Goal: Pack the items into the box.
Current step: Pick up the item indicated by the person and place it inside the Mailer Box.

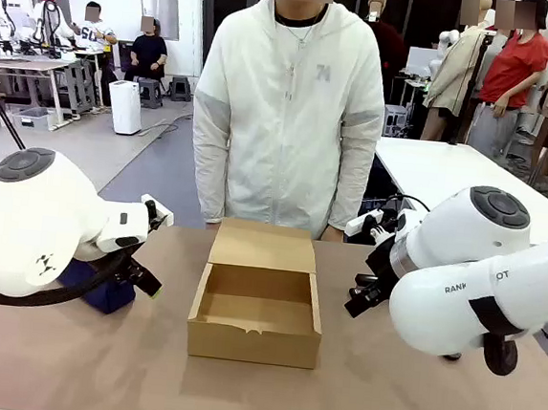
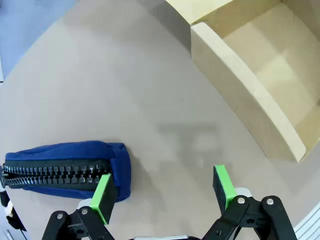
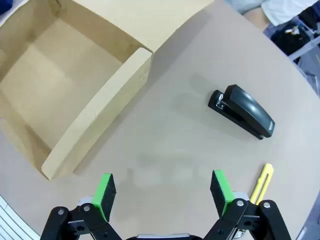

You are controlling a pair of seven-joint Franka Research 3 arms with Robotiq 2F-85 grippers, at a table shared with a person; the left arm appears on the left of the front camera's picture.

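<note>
Front view: a plain brown cardboard box (image 1: 252,345) sits open at mid-table, flap lid tipped back toward a person (image 1: 287,110) in a white jacket. The left wrist view brings in the soft navy fabric pouch (image 2: 65,170) with its toothed black zipper, lying on the matte tan table (image 2: 125,90) by the left gripper (image 2: 162,192), jaws spread, empty. The right wrist view brings in a glossy black stapler (image 3: 242,117) and a slim yellow utility knife (image 3: 262,182), both lying outside the box, near the right gripper (image 3: 162,192), likewise spread and empty
</note>
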